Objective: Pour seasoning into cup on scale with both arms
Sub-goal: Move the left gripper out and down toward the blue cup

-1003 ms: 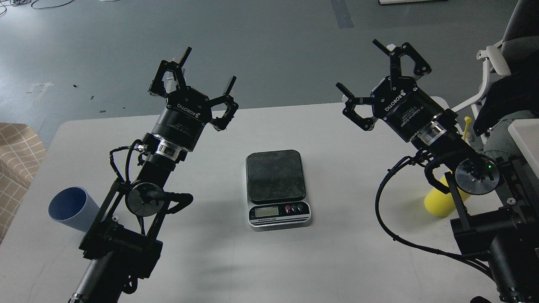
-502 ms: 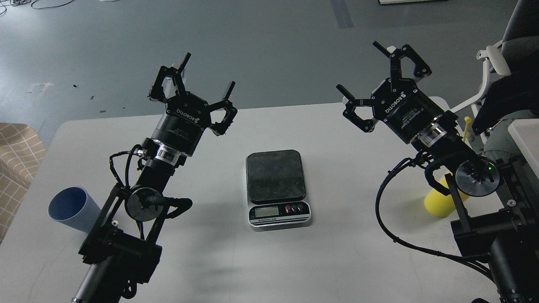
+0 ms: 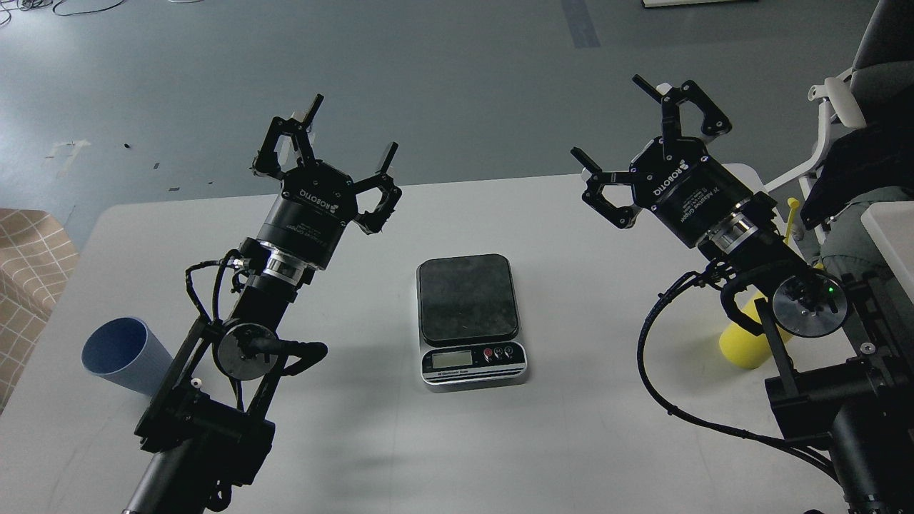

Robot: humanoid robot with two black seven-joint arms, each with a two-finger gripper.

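The scale [image 3: 471, 321] sits at the table's middle with its dark platform bare. The light blue cup [image 3: 120, 355] stands at the left edge, partly behind my left arm. The yellow seasoning bottle [image 3: 750, 343] stands at the right, mostly hidden by my right arm; its thin nozzle [image 3: 791, 214] shows above. My left gripper [image 3: 337, 146] is open and empty, raised over the table's far left. My right gripper [image 3: 628, 135] is open and empty, raised over the far right.
The white table [image 3: 557, 428] carries the three objects. A tan checked cushion [image 3: 28, 264] lies off the left edge. A white chair frame with dark fabric [image 3: 850, 143] stands at the right, near my right arm. Grey floor lies beyond the table.
My left gripper has sunk slightly and shifted a little toward the table. My right gripper has dropped a little. The scale, cup and bottle have not moved.
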